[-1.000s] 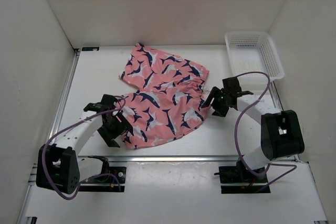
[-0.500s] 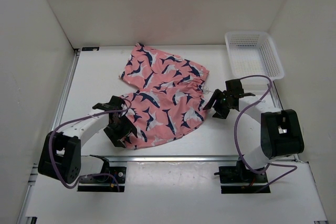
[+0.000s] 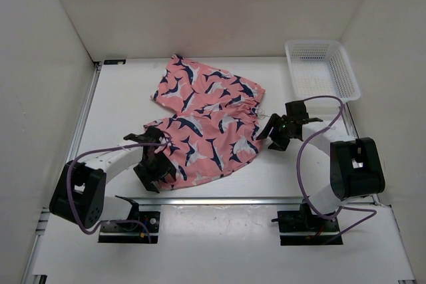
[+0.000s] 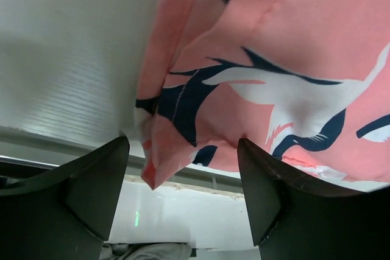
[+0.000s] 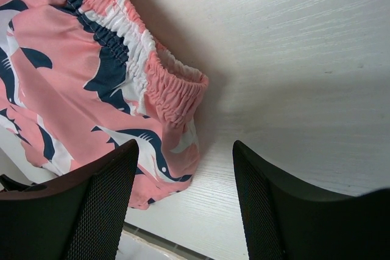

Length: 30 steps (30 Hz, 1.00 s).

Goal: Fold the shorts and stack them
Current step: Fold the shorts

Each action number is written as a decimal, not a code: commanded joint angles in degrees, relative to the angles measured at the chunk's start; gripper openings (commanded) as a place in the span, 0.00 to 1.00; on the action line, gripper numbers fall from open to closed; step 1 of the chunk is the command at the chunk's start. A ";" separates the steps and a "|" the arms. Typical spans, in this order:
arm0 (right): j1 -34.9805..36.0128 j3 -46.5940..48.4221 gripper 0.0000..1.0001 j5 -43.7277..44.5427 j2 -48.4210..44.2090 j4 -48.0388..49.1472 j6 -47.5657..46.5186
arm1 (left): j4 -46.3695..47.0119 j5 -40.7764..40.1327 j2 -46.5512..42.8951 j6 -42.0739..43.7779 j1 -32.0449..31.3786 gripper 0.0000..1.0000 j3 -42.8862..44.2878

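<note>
The salmon-pink shorts (image 3: 203,121) with navy and white sharks lie spread on the white table (image 3: 120,104), one leg to the far side and one to the near side. My left gripper (image 3: 154,168) is at the near-left hem corner. In the left wrist view it (image 4: 183,202) is open, and the hem corner (image 4: 159,165) hangs between the two fingers, unclamped. My right gripper (image 3: 269,132) is just right of the gathered waistband. In the right wrist view it (image 5: 186,208) is open and empty, with the waistband end (image 5: 177,89) just ahead of it.
A white plastic mesh basket (image 3: 323,68) stands at the back right of the table. White walls enclose the table on the left, back and right. A metal rail (image 3: 219,199) runs along the near edge, close in front of the left gripper.
My left gripper has moved right and nearer, onto the near-left hem corner of the shorts. My right gripper has barely moved. The shorts lie as before.
</note>
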 commanded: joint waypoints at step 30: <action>0.88 19.04 0.01 3.22 -9.03 -17.04 -9.83 | -25.36 -23.23 -1.73 6.40 0.09 0.10 54.15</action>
